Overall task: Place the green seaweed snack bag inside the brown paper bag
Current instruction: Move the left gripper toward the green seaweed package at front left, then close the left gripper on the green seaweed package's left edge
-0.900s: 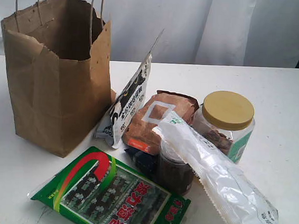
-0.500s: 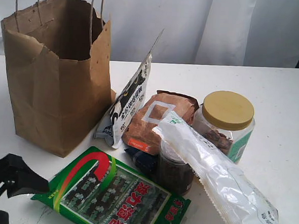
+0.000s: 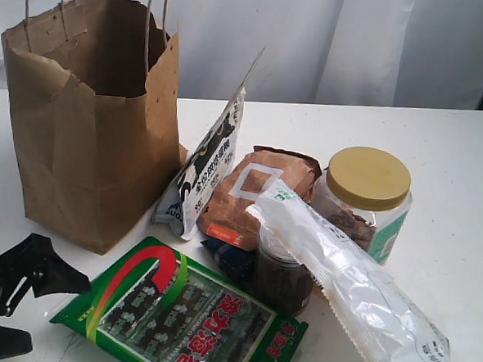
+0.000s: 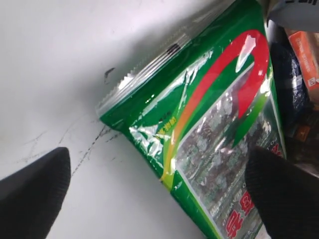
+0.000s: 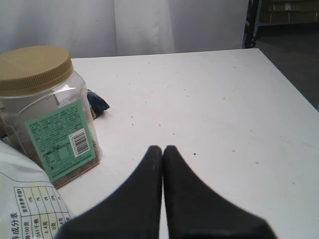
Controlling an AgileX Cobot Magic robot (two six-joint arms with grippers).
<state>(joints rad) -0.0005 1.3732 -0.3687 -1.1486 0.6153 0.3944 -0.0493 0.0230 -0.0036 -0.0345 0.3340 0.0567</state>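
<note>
The left claw (image 3: pixel 57 316), spread, brackets the left end of the snack bag (image 3: pixel 184 313), whose long axis runs rightward. The right claw (image 5: pixel 163 149), pressed together, is farther off.

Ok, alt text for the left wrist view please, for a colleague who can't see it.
The green seaweed snack bag lies flat on the white table, one sealed end framed between the wide-open black fingers of the left gripper, not gripped. Dark and orange packets crowd its far edge.
</note>
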